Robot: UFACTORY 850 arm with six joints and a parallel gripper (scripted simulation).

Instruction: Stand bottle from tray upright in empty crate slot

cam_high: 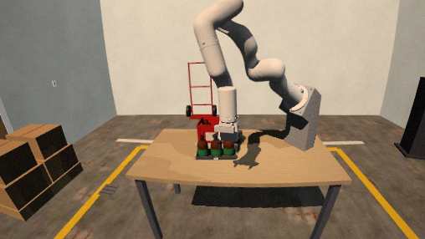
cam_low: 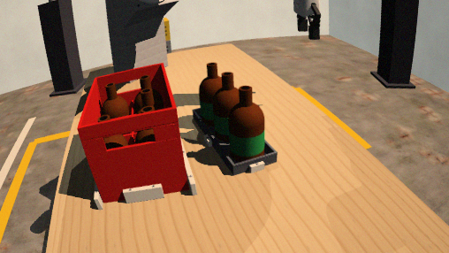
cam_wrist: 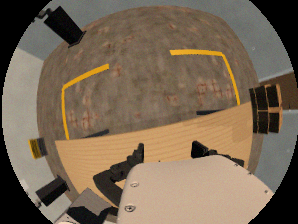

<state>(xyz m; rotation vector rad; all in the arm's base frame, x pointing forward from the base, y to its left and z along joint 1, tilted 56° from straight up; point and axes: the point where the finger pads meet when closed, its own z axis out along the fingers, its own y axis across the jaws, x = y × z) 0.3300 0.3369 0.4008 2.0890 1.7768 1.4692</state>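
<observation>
A red crate [cam_low: 133, 133] stands on the table and holds several brown bottles; I cannot tell which slot is empty. To its right a dark tray [cam_low: 234, 143] carries three upright brown bottles with green labels [cam_low: 227, 111]. In the top view the crate [cam_high: 206, 125] is behind the tray's bottles [cam_high: 215, 148]. My gripper [cam_low: 309, 22] is open and empty. It hangs well above the table, beyond the tray on the side away from the crate. In the top view the gripper [cam_high: 227, 139] overlaps the right-hand bottle. The wrist view shows its fingers apart over the table edge and the floor.
The arm's grey pedestal [cam_high: 303, 121] stands on the table's far right. Small white blocks [cam_low: 142, 193] lie at the crate's foot. A red hand truck [cam_high: 201, 89] stands behind the table, cardboard boxes [cam_high: 33, 163] on the floor at left, and a black pillar [cam_low: 398, 42] beyond the table.
</observation>
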